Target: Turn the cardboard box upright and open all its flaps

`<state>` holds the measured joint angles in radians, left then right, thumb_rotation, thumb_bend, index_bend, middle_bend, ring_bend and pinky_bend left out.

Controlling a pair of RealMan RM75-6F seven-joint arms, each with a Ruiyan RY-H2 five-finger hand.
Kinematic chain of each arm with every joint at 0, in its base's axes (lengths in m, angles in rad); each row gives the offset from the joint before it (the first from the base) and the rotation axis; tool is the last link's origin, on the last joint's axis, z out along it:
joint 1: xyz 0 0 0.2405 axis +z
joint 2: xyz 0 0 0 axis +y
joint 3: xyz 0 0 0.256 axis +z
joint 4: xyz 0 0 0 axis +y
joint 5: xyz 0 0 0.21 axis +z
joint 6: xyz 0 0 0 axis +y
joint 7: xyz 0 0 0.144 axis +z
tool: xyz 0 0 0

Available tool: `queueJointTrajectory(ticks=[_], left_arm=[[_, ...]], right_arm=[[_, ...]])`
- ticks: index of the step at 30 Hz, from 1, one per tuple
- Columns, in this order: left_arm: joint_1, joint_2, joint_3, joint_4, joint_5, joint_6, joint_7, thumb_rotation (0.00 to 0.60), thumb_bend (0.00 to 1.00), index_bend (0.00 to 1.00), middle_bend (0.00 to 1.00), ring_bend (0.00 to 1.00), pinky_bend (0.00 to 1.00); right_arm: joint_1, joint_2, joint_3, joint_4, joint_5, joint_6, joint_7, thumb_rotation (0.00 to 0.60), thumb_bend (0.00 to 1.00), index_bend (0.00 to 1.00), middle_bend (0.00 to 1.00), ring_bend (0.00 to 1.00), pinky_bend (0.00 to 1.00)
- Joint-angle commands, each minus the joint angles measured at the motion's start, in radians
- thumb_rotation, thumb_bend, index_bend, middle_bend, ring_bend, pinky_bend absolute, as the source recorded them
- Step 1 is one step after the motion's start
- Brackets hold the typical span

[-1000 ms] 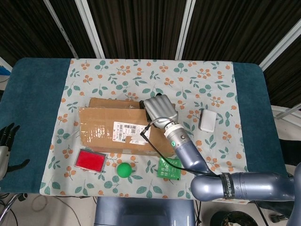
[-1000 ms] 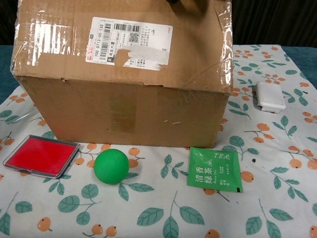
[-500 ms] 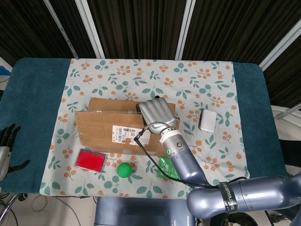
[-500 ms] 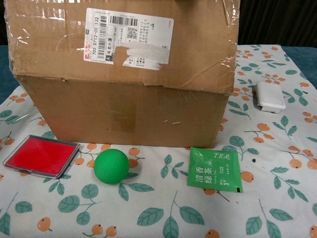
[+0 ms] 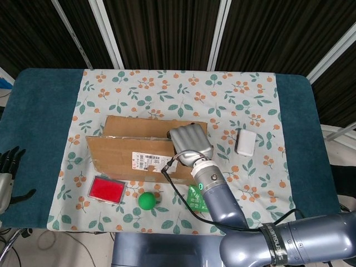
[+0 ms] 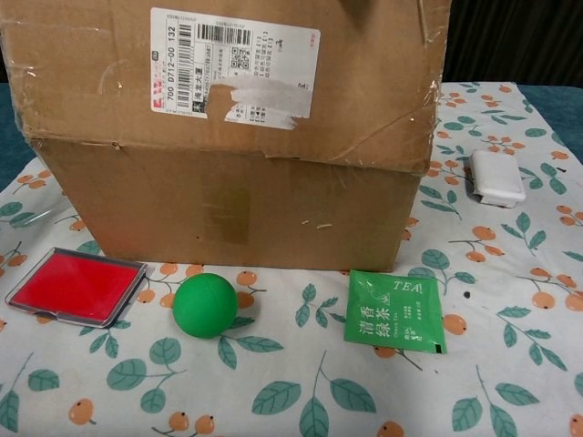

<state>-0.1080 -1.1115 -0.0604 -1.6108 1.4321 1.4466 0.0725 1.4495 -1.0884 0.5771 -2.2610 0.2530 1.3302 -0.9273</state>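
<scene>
One brown cardboard box (image 5: 139,149) with a white shipping label, at the middle of the floral tablecloth (image 5: 233,94), sitting flat with its labelled top flap being lifted toward the near side, flaps visible, contents not visible. Right hand (image 5: 191,142) closed on the labelled flap's right part, lifting it, fingers together and pressed against the cardboard; left hand (image 5: 6,167) off the table's left edge, holding nothing, dark fingers apart. Along the near edge, one each: red flat tray (image 6: 76,285) left, green ball (image 6: 205,305) beside it, green tea sachet (image 6: 396,310) right, plus one white rectangular case (image 6: 496,177) further right.
</scene>
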Motion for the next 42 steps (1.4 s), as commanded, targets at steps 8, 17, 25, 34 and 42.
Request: queueJointTrajectory(ticks=[8, 17, 25, 34, 42], left_arm=[[-0.001, -0.004, -0.002, 0.003, -0.003, 0.0, 0.004, 0.6, 0.09, 0.0, 0.0, 0.0, 0.0], [-0.001, -0.005, -0.002, 0.003, -0.002, 0.001, 0.006, 0.6, 0.09, 0.0, 0.0, 0.0, 0.0], [-0.002, -0.005, -0.002, 0.004, -0.003, 0.001, 0.004, 0.6, 0.09, 0.0, 0.0, 0.0, 0.0], [-0.001, -0.004, -0.002, 0.006, 0.001, 0.004, 0.0, 0.6, 0.09, 0.0, 0.0, 0.0, 0.0], [-0.002, -0.004, -0.001, 0.006, 0.004, 0.003, 0.0, 0.6, 0.09, 0.0, 0.0, 0.0, 0.0]], right_arm=[[0.053, 0.057, 0.049, -0.062, 0.139, -0.007, -0.011, 0.6, 1.0, 0.53, 0.58, 0.53, 0.38], [0.083, 0.08, 0.068, -0.084, 0.198, -0.014, -0.017, 0.6, 1.0, 0.53, 0.58, 0.53, 0.38], [0.119, 0.113, 0.106, -0.095, 0.292, -0.035, -0.03, 0.6, 1.0, 0.53, 0.58, 0.53, 0.38], [0.137, 0.156, 0.166, -0.095, 0.397, -0.075, -0.009, 0.6, 1.0, 0.53, 0.58, 0.53, 0.39], [0.141, 0.194, 0.199, -0.095, 0.452, -0.104, 0.006, 0.6, 1.0, 0.53, 0.58, 0.53, 0.38]])
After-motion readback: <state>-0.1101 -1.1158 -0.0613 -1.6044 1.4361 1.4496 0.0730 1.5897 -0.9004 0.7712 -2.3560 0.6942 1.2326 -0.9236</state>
